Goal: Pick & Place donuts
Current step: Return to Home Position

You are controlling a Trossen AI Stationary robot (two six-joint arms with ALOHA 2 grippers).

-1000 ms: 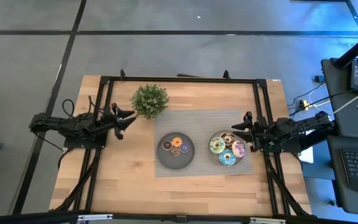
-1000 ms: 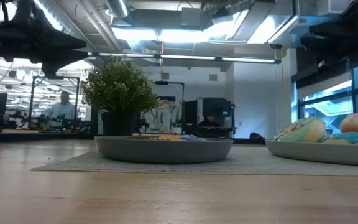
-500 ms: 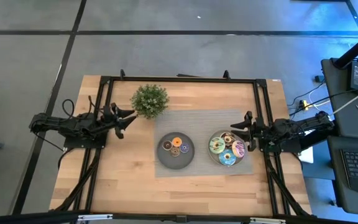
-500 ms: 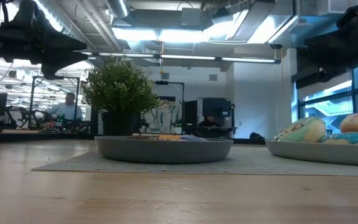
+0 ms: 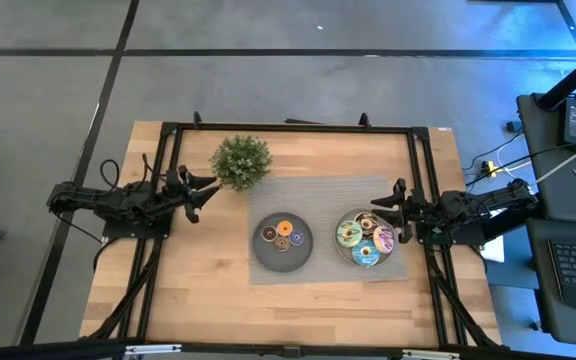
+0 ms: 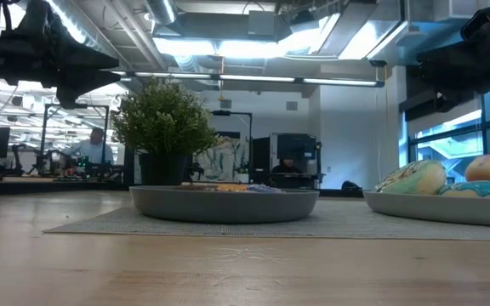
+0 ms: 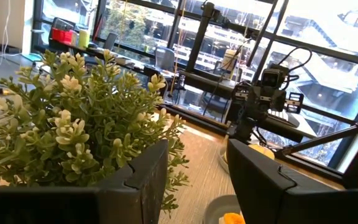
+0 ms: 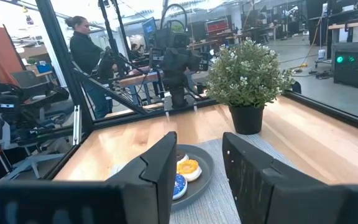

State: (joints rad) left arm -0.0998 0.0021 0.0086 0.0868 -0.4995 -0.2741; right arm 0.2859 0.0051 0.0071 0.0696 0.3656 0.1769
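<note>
The dark grey plate holds several mini donuts, among them an orange one and a dark blue-purple one. The pale bowl to its right holds the larger iced donuts, which show over its rim in the low view. My left gripper hangs open in the air beside the potted plant, left of and beyond the plate. My right gripper hangs open over the bowl's far right rim. Both wrist views show open fingers, left and right.
A potted plant stands at the far left corner of the grey mat that lies under plate and bowl. Black frame rails border the wooden table. A person stands in the room beyond.
In the low view my right arm sits slightly lower than a second ago. Plate, bowl and donuts have stayed in place.
</note>
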